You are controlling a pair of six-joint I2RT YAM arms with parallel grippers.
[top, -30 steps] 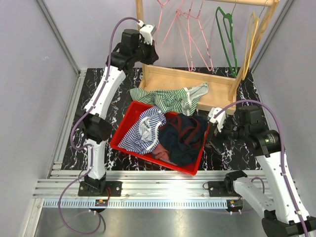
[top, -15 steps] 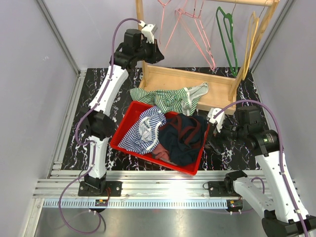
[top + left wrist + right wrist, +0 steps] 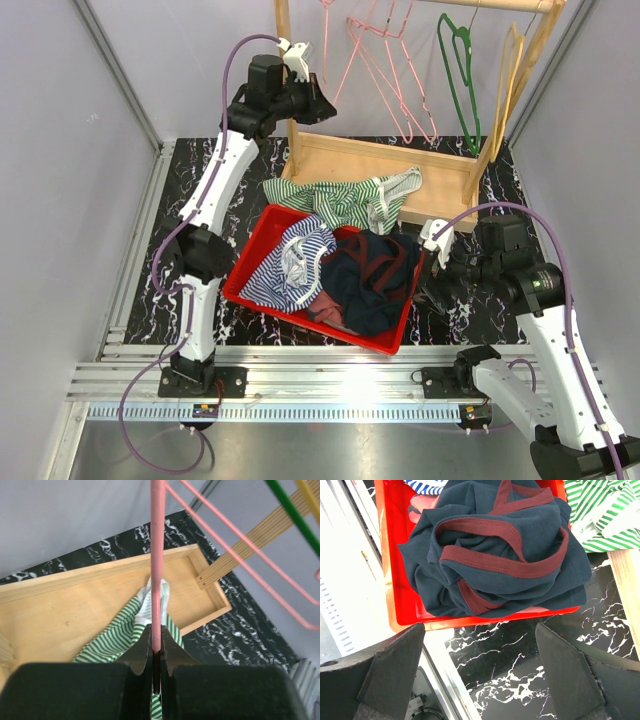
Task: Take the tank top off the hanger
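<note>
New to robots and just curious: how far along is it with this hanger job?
Mostly done, it seems: the green striped tank top lies loose over the wooden rack base, off any hanger. The left gripper is shut on a bare pink hanger; the right gripper hangs open near the red bin. Probably left: releasing the hanger.

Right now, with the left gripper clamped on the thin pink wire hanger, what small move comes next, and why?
Probably open the left gripper to release the thin pink wire hanger: the rod in its shut jaws looks bare, and the green-and-white striped tank top already lies loose on the wooden rack base below.
</note>
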